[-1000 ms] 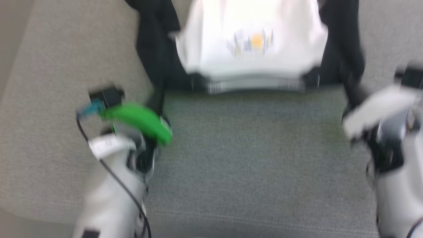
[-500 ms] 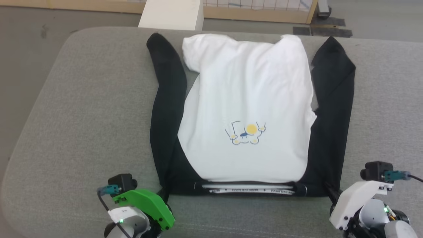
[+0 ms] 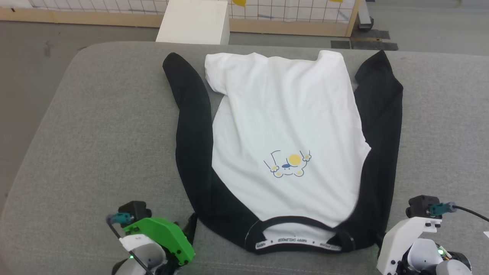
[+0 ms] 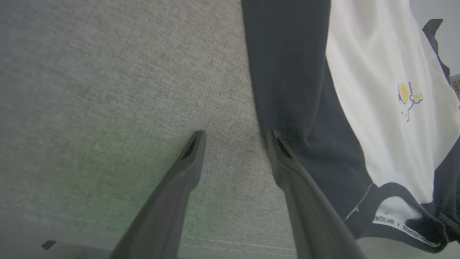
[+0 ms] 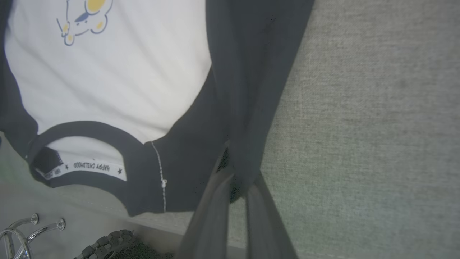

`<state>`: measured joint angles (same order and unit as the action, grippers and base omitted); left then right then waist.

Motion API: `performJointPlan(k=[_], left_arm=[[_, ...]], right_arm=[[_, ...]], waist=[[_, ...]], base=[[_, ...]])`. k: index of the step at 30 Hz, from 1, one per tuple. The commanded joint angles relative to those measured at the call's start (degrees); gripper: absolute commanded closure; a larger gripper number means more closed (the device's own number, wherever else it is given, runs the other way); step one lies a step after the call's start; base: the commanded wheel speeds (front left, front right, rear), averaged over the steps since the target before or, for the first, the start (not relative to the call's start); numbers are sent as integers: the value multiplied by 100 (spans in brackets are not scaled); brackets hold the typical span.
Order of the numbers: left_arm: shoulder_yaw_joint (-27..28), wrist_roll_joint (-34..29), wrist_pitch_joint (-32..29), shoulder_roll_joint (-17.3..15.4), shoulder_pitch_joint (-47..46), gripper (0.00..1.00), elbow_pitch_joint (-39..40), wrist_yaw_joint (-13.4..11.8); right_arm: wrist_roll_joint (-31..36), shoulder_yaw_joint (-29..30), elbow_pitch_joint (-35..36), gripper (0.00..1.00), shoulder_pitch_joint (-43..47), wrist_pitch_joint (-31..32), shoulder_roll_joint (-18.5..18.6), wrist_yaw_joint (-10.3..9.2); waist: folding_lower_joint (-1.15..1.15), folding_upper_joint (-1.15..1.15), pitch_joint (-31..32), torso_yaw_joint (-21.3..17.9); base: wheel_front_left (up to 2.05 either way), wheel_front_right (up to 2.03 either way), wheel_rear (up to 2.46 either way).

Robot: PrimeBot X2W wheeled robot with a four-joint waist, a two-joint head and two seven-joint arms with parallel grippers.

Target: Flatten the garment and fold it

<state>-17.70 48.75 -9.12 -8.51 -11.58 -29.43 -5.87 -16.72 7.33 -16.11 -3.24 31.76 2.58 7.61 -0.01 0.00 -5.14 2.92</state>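
Grey upholstered surface (image 3: 95,133), white box (image 3: 193,21) and gridded wooden barrier (image 3: 290,11) beyond far edge. Garment (image 3: 290,126) lies spread mid-surface, neckband nearest (print upside down). Left gripper (image 4: 235,138) spread, empty, just left of its black edge. Right gripper (image 5: 237,176) pinches black fabric, near-right corner.

Reads as a robot test lab rather than a home: wide grey fabric-covered padded platform (image 3: 95,133), bare grey floor (image 3: 34,68) with dark tape patches (image 3: 365,45), plain white box-shaped block (image 3: 193,23), wood-framed white grid-lined barrier panel (image 3: 294,11) behind.
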Motion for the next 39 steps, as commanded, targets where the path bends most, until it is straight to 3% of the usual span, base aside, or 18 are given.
performJointPlan(k=[1, 7, 11, 16, 19, 24, 29, 39], left_arm=[[57, 33, -58, -144, 98, 0, -41, -105], [283, 64, -74, -439, 187, 0, 504, -314], [487, -59, 261, -657, 175, 0, 1106, -404], [694, -568, 1338, -894, 99, 0, 1924, -370], [795, -867, 2059, -909, 28, 0, 2273, -306], [961, -1702, 2400, -909, -202, 0, 2869, -257], [1277, -2567, 2410, -609, -453, 0, 3551, -88], [1469, -3155, 2411, 147, -862, 0, 3839, 438]], right_arm=[[-88, -16, -26, 0, -8, 9, 32, -12], [-412, 28, 349, 0, 28, 33, 31, -12], [-736, 417, 970, 0, 50, 189, 31, -12], [-591, 1087, 1756, 0, -504, 379, 87, -12], [-386, 1276, 1810, 0, -1155, 471, 216, -12], [78, 1206, 1261, 0, -2509, 515, 604, -12], [592, 1054, 410, 0, -3882, 583, 973, -12], [1801, 993, -903, 0, -5593, 965, 1398, -12]], waist=[[1, 0, 50, -28], [1, 0, 116, -51], [1, 0, 79, -27], [1, 0, -227, -77], [1, 0, -547, -108], [1, 0, -1267, -70], [1, 0, -2035, 110], [1, 0, -3202, 558]], base=[[0, 0, 0], [0, 0, 0], [0, 0, 0], [0, 0, 0], [0, 0, 0], [0, 0, 0], [0, 0, 0], [0, 0, 0]])
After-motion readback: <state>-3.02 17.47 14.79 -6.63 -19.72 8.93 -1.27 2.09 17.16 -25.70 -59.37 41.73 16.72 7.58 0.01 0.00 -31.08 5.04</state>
